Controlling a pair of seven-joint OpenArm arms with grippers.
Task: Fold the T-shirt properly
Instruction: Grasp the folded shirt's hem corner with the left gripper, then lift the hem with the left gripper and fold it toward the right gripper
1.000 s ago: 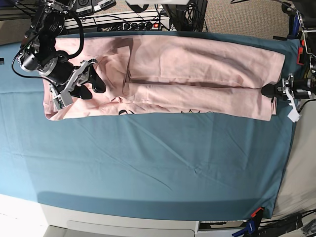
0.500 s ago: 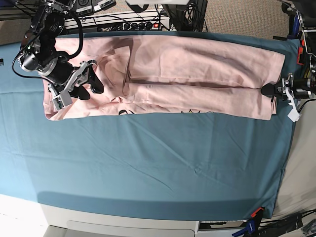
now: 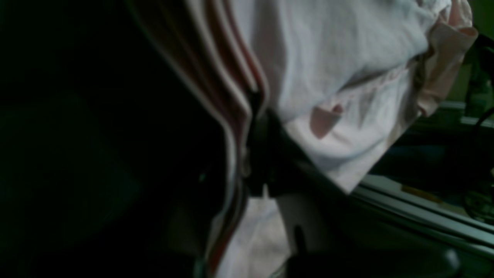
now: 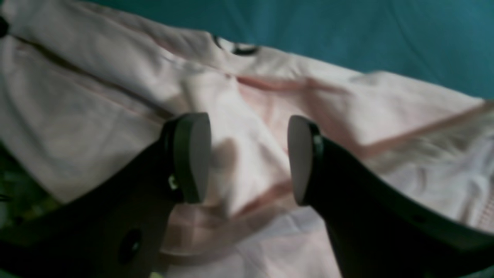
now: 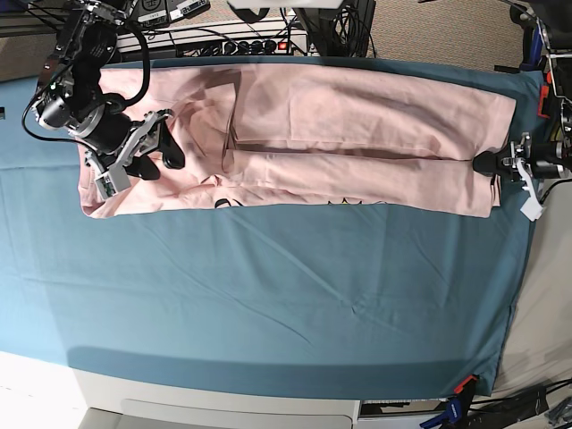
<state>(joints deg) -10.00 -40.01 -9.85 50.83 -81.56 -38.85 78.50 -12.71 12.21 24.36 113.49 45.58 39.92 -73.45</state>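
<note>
The pale pink T-shirt (image 5: 357,116) lies stretched in a long folded band across the far side of the table. A bit of black print (image 5: 223,203) peeks out at its near edge. My right gripper (image 5: 159,159) hovers over the shirt's left end. In the right wrist view it is open (image 4: 245,158), with both grey pads (image 4: 191,156) well above creased pink cloth (image 4: 96,96) and nothing between them. At the shirt's right end, my left gripper (image 5: 483,164) is shut on the hem. The left wrist view shows its dark fingers (image 3: 266,154) pinching several stacked fabric layers (image 3: 347,58).
A teal table cloth (image 5: 268,286) covers the table and lies bare in front of the shirt. A power strip and cables (image 5: 241,40) run behind the far edge. Clamps (image 5: 460,386) hold the cloth at the near right corner, where the table ends.
My right gripper has drifted slightly left and farther back over the shirt, still open. The left gripper and the hem it holds have not moved.
</note>
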